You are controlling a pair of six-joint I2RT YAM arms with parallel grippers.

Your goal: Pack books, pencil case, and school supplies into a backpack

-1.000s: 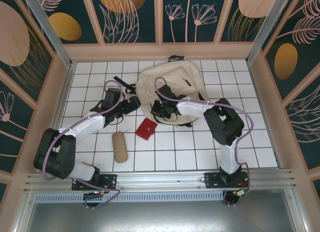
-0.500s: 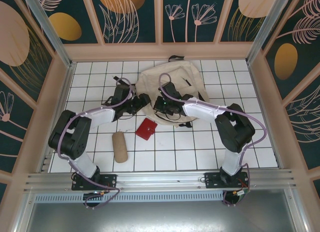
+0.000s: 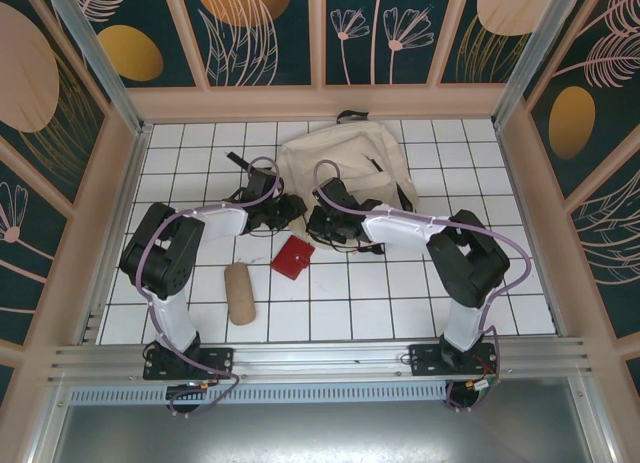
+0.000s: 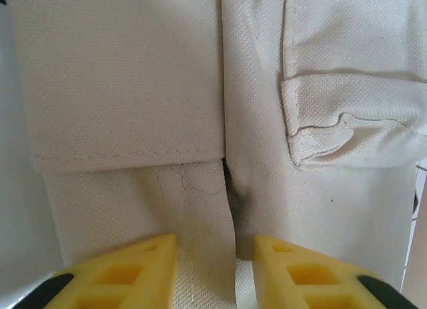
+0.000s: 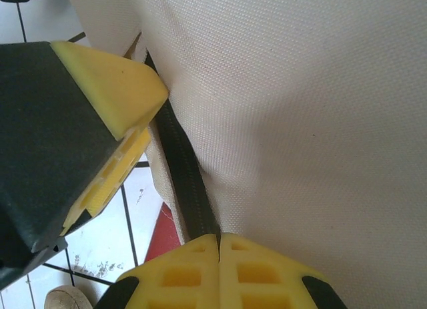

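The pencil case [image 3: 239,293] lies nearest on the tiles, the red square [image 3: 293,257] just beyond it. Farther back, the right claw [image 5: 219,269] pinches the backpack [image 3: 350,163] by its dark zipper edge, and the left claw [image 4: 215,255] stands open astride its cream fabric.

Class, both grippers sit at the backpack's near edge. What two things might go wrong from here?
The right gripper, shut on the backpack by a thin zipper strip, may slip off when it pulls. The left gripper, open astride a fabric fold, might pinch the wrong layer and keep the bag closed.

Matt woven-cloth backpack [image 4: 120,75], glossy tiled table [image 3: 400,293]
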